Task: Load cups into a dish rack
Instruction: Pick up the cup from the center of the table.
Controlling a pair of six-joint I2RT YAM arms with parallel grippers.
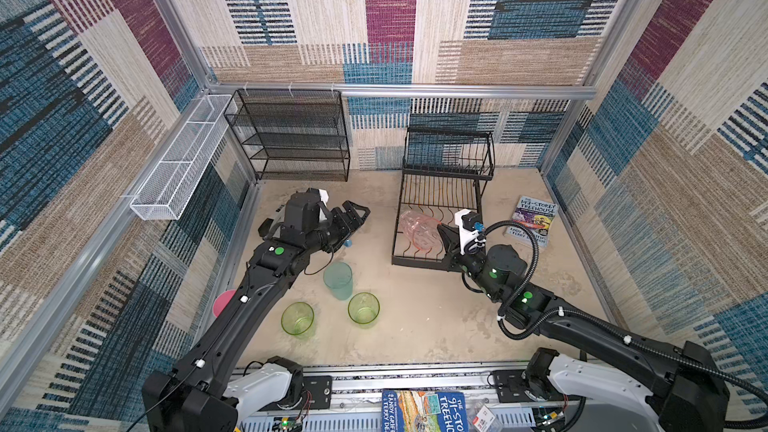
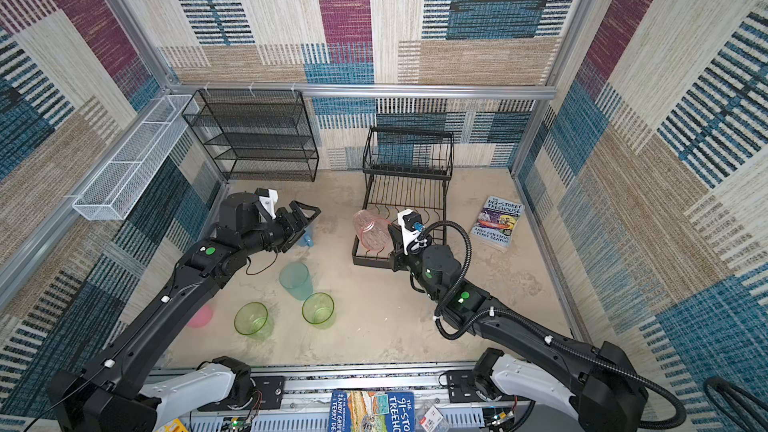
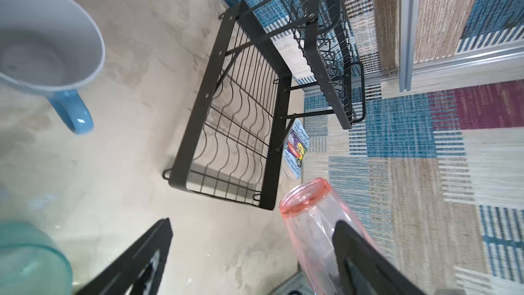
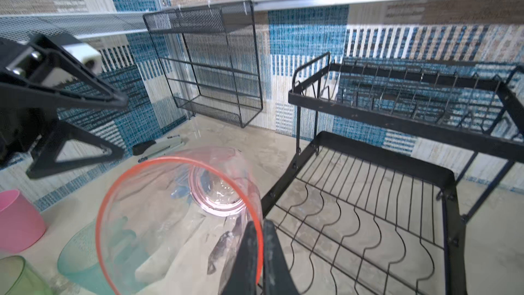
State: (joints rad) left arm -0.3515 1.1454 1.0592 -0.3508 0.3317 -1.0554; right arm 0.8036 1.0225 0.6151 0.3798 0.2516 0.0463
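Right pincer (image 4: 260, 225) clamped on peach-pink cup (image 1: 417, 229) rim; on its side, axis near level, mouth toward right arm (image 1: 582, 322), over dish rack (image 1: 415, 263) lower tray's left edge. Left pincer (image 1: 357, 209) released. Beige worktop (image 1: 415, 326), patchwork walls (image 1: 374, 14).

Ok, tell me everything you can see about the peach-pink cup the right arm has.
The peach-pink cup is a translucent, plastic-looking tumbler with a brighter orange-pink rim and a thick clear base, and it is empty. The right gripper pinches its rim, one finger inside and one outside. It hangs tilted nearly on its side, by the front corner of the dish rack, not yet set in it.
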